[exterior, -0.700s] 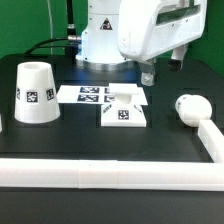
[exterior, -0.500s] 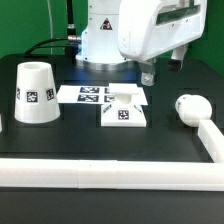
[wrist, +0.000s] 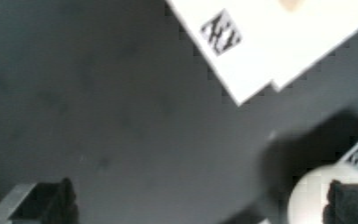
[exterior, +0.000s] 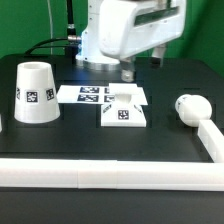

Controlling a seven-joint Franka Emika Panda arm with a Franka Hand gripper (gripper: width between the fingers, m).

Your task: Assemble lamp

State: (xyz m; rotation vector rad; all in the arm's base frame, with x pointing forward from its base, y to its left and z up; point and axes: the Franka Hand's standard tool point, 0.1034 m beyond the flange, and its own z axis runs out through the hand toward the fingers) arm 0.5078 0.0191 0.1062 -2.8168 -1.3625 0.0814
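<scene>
The lamp's three white parts lie apart on the black table. The cone shade [exterior: 36, 92] stands at the exterior view's left. The flat square base [exterior: 125, 114] is in the middle. The round bulb [exterior: 188, 107] lies at the right. My gripper [exterior: 127, 72] hangs above the table just behind the base, holding nothing. In the wrist view the gripper [wrist: 197, 202] is open, with dark fingers [wrist: 41, 203] wide apart over bare table. A rounded white tagged part [wrist: 322, 172] shows by one finger; I cannot tell which part it is.
The marker board [exterior: 85, 94] lies flat behind the base, and its corner shows in the wrist view [wrist: 265, 45]. A long white rail [exterior: 100, 171] runs along the front edge and turns up the right side near the bulb.
The arm and gripper have shifted toward the exterior view's left, from beyond the base's right side to behind its right edge. The lamp parts have not moved.
</scene>
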